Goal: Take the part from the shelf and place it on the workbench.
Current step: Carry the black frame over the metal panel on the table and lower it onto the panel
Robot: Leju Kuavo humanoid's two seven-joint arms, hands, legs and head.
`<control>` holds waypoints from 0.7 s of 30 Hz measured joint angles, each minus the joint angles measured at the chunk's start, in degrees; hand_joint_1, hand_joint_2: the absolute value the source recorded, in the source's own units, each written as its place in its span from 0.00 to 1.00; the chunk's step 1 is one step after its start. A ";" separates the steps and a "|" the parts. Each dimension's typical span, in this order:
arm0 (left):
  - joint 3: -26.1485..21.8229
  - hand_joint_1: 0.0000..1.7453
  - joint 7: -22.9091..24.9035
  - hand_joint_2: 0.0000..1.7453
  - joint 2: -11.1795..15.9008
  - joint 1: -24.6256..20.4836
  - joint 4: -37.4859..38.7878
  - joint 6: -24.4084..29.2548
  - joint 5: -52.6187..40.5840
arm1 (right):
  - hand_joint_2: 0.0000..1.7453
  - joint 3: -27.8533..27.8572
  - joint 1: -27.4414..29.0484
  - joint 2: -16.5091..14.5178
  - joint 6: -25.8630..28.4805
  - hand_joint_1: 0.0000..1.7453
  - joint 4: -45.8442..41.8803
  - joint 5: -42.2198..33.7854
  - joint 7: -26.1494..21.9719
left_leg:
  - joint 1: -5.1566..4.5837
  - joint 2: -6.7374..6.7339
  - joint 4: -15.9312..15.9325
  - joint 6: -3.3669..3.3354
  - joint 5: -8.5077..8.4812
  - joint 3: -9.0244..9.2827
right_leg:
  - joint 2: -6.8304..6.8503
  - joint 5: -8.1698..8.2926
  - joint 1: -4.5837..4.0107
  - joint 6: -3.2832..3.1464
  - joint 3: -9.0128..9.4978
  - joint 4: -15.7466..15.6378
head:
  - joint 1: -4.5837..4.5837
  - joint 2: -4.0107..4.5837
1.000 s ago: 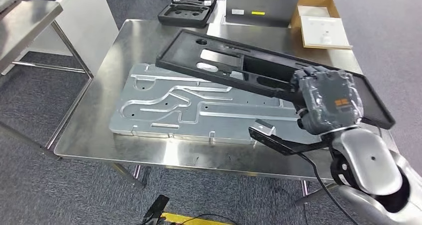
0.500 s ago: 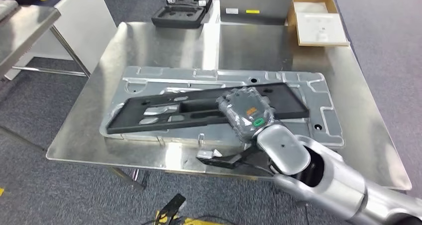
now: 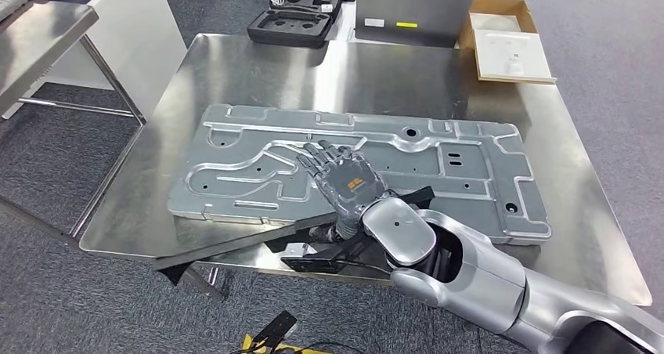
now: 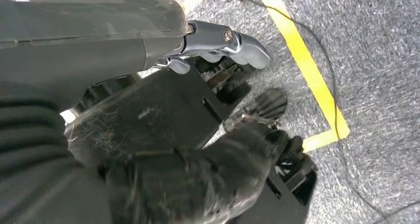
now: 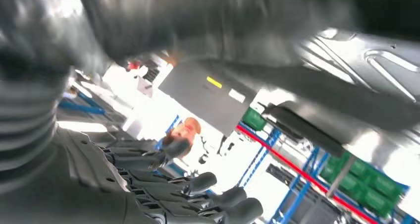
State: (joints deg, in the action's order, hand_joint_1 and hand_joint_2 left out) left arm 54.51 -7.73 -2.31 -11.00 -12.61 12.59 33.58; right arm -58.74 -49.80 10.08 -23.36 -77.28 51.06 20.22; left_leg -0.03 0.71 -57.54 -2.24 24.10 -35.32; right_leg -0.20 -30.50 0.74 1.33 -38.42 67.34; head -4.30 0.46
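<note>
The part, a long black frame (image 3: 235, 244), lies slanted along the front edge of the steel workbench (image 3: 258, 72). Its left end pokes out past and below the table edge; its right end runs under my right wrist. My right hand (image 3: 344, 180) hovers palm down over the big silver machined plate (image 3: 446, 158), fingers spread, holding nothing. In the right wrist view its fingers (image 5: 198, 184) stick out straight and apart beside the shiny plate (image 5: 376, 65). My left hand (image 4: 208, 179) hangs blurred and dark above the floor, fingers loosely apart, nothing in it.
At the workbench's back edge stand a black foam case (image 3: 296, 13), a grey box (image 3: 407, 9) and a cardboard box (image 3: 509, 45). A second steel table (image 3: 39, 33) and a white cabinet (image 3: 133, 25) are at the left. Grey carpet with yellow tape (image 4: 307, 70) lies below.
The black part, carried in my right hand over the plate earlier, has been let go and now lies at the table's front edge. The hand's fingers have spread. The camera also shifted.
</note>
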 joint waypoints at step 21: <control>0.52 0.00 0.52 0.00 -0.34 1.18 0.00 3.04 0.50 | 0.00 -1.78 1.45 0.06 1.44 0.00 0.97 -4.09 3.30 | 0.31 -0.28 -9.33 2.85 3.62 -3.60 | -0.22 5.21 0.30 -1.93 3.31 -7.87 | -0.45 0.00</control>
State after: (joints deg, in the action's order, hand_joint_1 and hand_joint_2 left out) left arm 55.04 -7.21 -2.64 -9.82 -12.61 15.63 34.07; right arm -60.52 -48.35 10.14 -21.92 -76.31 46.97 23.51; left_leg 0.27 0.43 -66.88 0.61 27.72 -38.92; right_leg -0.42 -25.29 1.04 -0.61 -35.11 59.47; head -4.75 0.46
